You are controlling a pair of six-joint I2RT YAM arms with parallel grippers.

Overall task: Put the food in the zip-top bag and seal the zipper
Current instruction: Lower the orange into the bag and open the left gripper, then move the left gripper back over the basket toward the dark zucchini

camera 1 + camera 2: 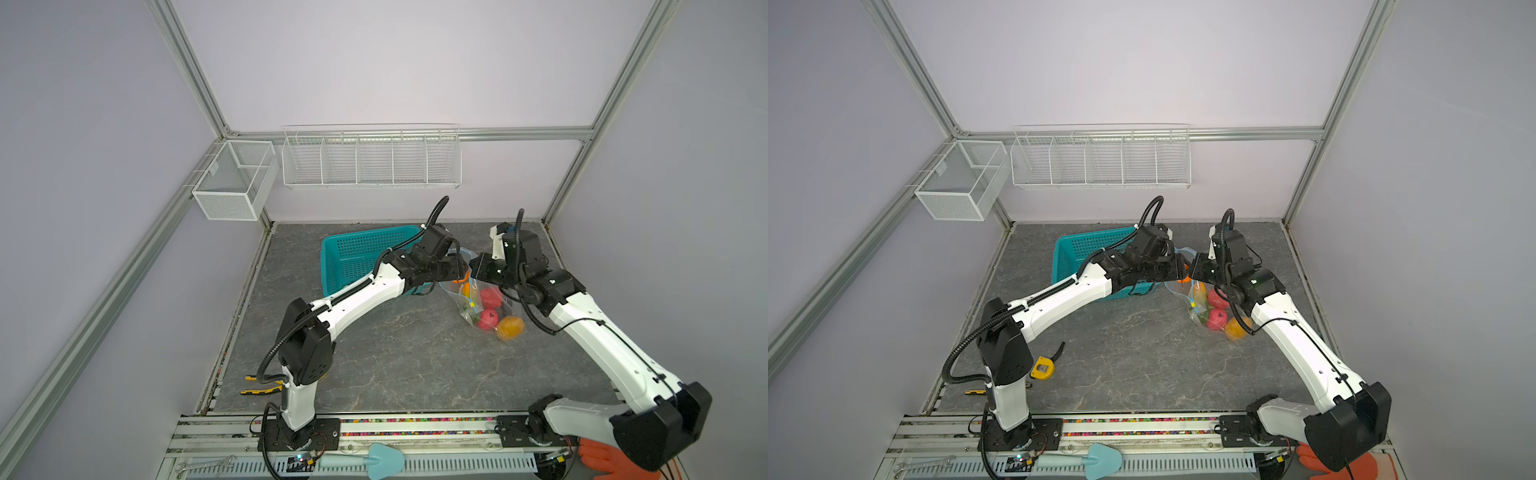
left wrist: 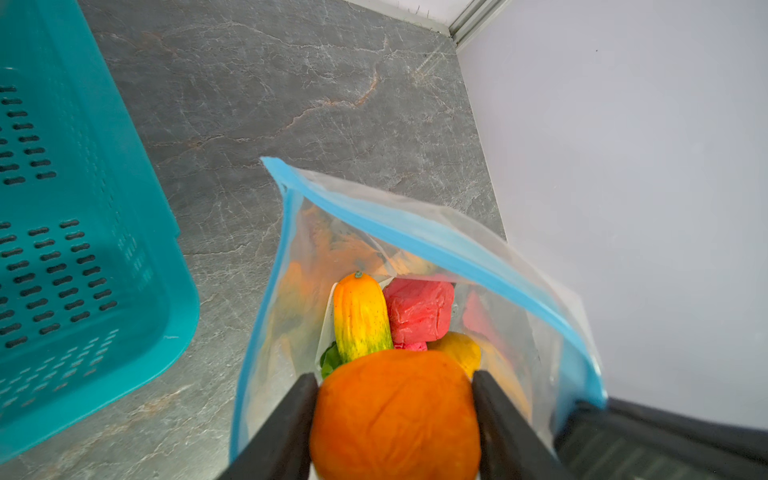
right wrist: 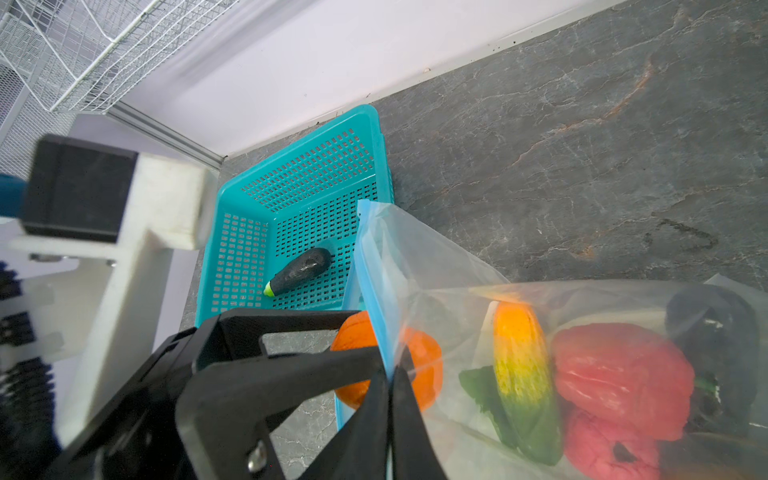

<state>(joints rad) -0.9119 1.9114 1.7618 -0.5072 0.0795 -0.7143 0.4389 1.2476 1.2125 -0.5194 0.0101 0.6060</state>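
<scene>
**Orange fruit at bag mouth, bag edge pinched open**

Left pincer (image 2: pixel 394 377) clamped on an orange fruit (image 2: pixel 395 419), 1 finger touching each side, right at the open mouth of the zip-top bag (image 2: pixel 286 307). The fruit looks slightly blurred.

Right pincer (image 3: pixel 390 370) is closed tight, fingers together on the bag's mouth edge, pinching the light-blue zipper (image 3: pixel 374 291) and holding that side up. The mouth gapes, with the zipper (image 2: pixel 415 237) unsealed.

Food already inside: a yellow-green gourd (image 2: pixel 360 318), a red piece (image 2: pixel 419 309), a second pink-red piece (image 3: pixel 606 440) and a yellow-orange piece (image 1: pixel 510 327) at the bag's bottom end.

In both top views the bag (image 1: pixel 484 309) lies on the grey desk (image 1: pixel 395 353), just beside the teal basket (image 1: pixel 353 257) on its right, between the 2 pincers.

1 dark piece with a green tip (image 3: pixel 299 270) lies in the basket. A yellow tape measure (image 1: pixel 1043 368) sits on the desk near the left arm's base, well apart from the bag.
</scene>
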